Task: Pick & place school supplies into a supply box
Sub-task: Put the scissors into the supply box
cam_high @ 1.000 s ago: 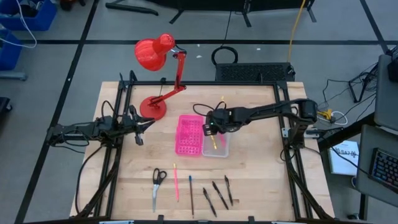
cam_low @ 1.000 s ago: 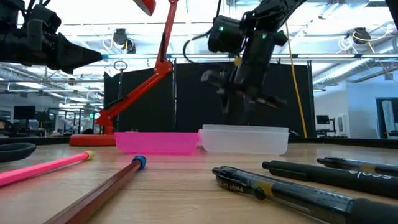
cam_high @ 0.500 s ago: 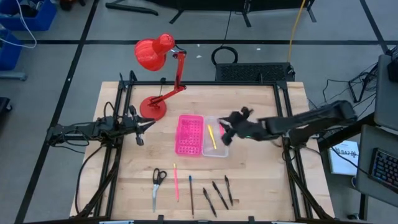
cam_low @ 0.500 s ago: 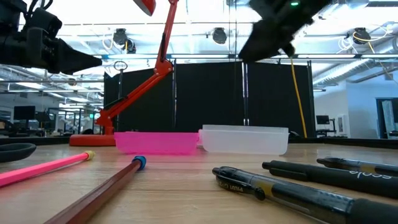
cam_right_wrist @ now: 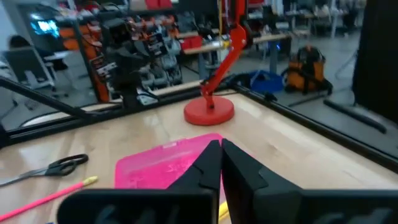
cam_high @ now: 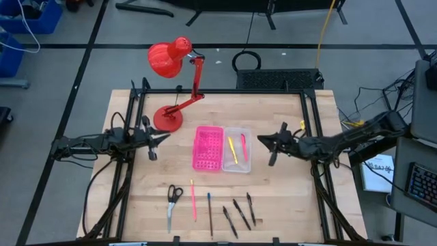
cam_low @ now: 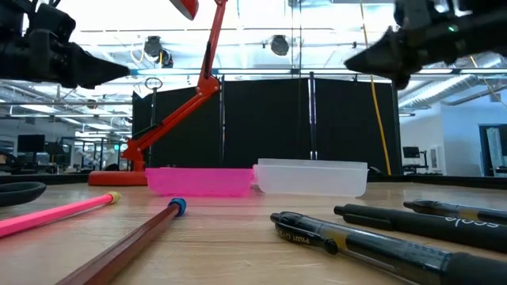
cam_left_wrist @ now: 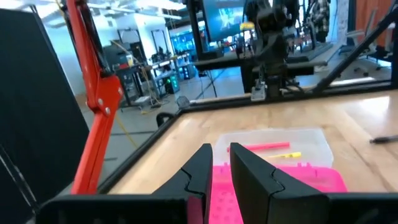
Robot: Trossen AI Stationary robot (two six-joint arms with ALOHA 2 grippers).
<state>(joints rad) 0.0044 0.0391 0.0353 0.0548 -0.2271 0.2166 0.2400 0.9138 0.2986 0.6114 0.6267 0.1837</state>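
The supply box lies open mid-table, its pink gridded half (cam_high: 208,147) joined to the clear tray (cam_high: 236,158). In the tray lie a yellow pen (cam_high: 232,149) and a pink pen (cam_high: 243,143). Near the front edge lie scissors (cam_high: 173,198), a pink pencil (cam_high: 193,199), a dark pencil (cam_high: 209,213) and three black pens (cam_high: 241,213). My right gripper (cam_high: 263,141) hangs level to the right of the tray, shut and holding nothing. My left gripper (cam_high: 164,136) waits level to the left of the box, its fingers a narrow gap apart (cam_left_wrist: 219,149).
A red desk lamp (cam_high: 174,75) stands at the far left, its round base (cam_high: 168,119) on the table behind the box. Bare wood lies between the box and the row of supplies. Black frame rails (cam_high: 130,137) run along the table's sides.
My right gripper stood open over the clear tray, pointing down. It has risen, swung toward the table's right edge, tipped up to level and shut. The pink pen now shows in the tray beside the yellow one.
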